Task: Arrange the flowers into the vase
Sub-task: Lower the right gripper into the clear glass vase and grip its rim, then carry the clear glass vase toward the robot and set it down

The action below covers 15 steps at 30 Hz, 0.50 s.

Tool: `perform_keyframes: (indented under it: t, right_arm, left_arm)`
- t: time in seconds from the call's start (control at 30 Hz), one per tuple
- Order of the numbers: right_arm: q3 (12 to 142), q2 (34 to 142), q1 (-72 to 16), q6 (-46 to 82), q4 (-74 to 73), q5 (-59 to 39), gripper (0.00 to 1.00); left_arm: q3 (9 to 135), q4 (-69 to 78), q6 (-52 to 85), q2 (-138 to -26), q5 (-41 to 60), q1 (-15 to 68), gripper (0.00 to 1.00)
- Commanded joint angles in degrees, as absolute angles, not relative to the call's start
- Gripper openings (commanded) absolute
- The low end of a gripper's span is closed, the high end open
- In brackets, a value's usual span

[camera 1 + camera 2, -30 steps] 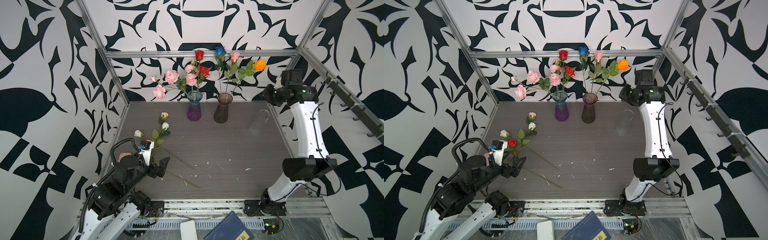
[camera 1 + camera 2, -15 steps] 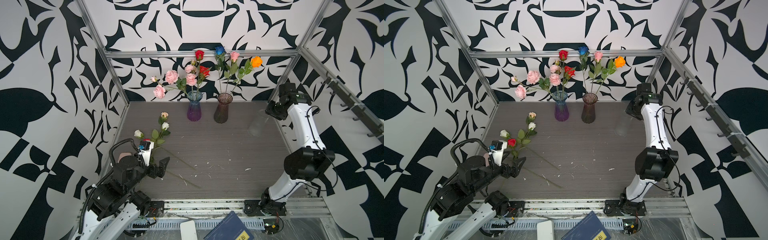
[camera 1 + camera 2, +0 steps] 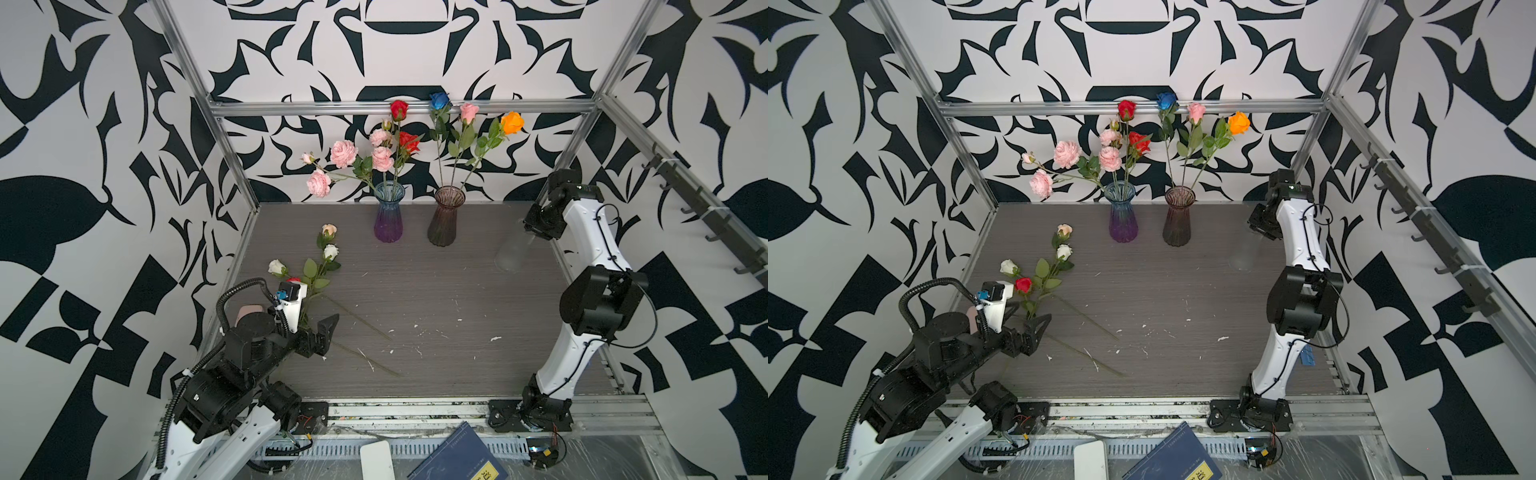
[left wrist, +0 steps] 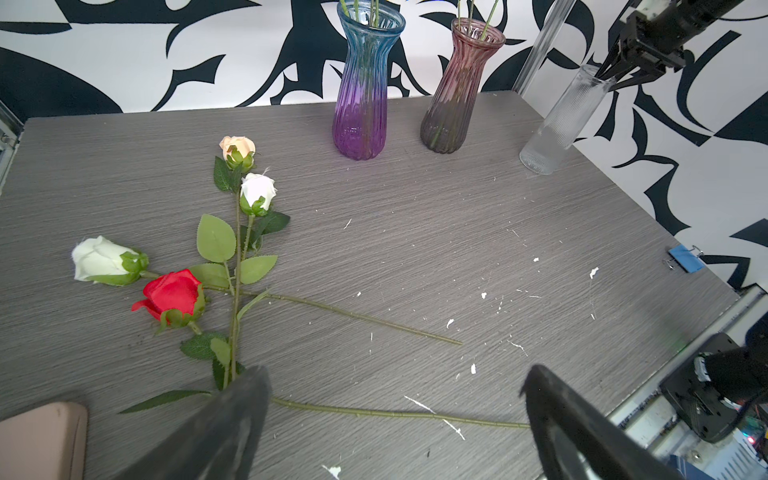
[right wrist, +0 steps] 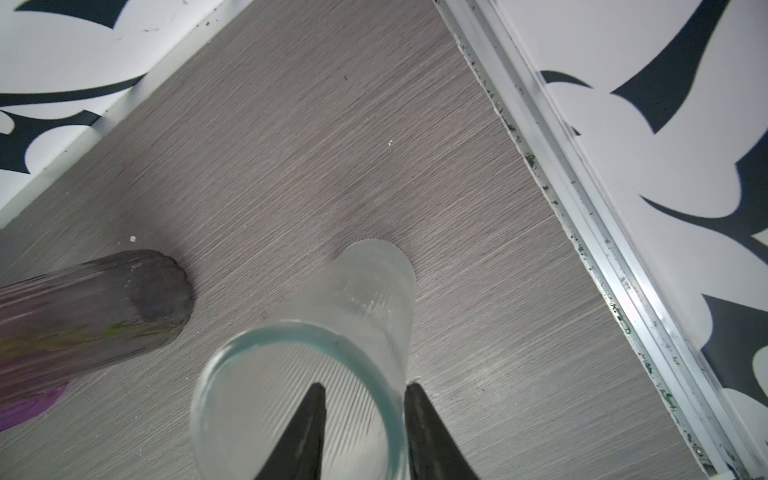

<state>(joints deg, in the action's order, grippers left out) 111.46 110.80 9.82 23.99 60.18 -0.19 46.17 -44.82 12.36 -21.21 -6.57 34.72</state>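
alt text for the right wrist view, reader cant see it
The right gripper straddles the rim of a clear ribbed vase: one dark finger inside its mouth, one outside, jaws not clamped. The vase stands on a grey wood-grain table, a smoky brown vase beside it.

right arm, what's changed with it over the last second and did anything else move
The right arm folded at the elbow and brought the right gripper down to the clear vase; its jaws now straddle the rim, one finger inside, not yet clamped. The orange rose swung slightly left. The open left gripper and the loose roses stayed put.
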Motion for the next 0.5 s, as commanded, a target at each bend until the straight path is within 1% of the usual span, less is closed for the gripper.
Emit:
perform_keyframes:
  t: [0.0, 0.1, 0.13, 0.3, 0.4, 0.47]
  right_arm:
    - [110.83, 107.95, 9.89, 24.52, 59.96, -0.71, 0.33]
    - [107.04, 105.91, 9.93, 24.52, 58.27, -0.70, 0.25]
    - [105.66, 105.21, 9.93, 24.59, 57.96, -0.94, 0.21]
    - [99.41, 100.26, 9.93, 25.19, 56.21, -1.93, 0.06]
    - [96.06, 96.29, 9.84, 25.48, 55.58, -4.04, 0.01]
    - [93.94, 93.63, 9.18, 25.58, 55.37, -5.79, 0.00]
  left_arm:
    - [46.16, -44.81, 12.57, -20.39, -6.24, 34.54, 0.99]
    - [46.19, -44.74, 12.57, -20.22, -6.22, 34.46, 0.99]
    - [46.15, -44.82, 12.56, -20.28, -6.14, 34.47, 0.99]
    - [46.18, -44.74, 12.65, -20.03, -5.94, 34.57, 0.99]
    - [46.15, -44.74, 12.65, -20.13, -5.72, 34.54, 0.99]
    - [46.14, -44.74, 12.61, -20.19, -5.58, 34.47, 0.99]
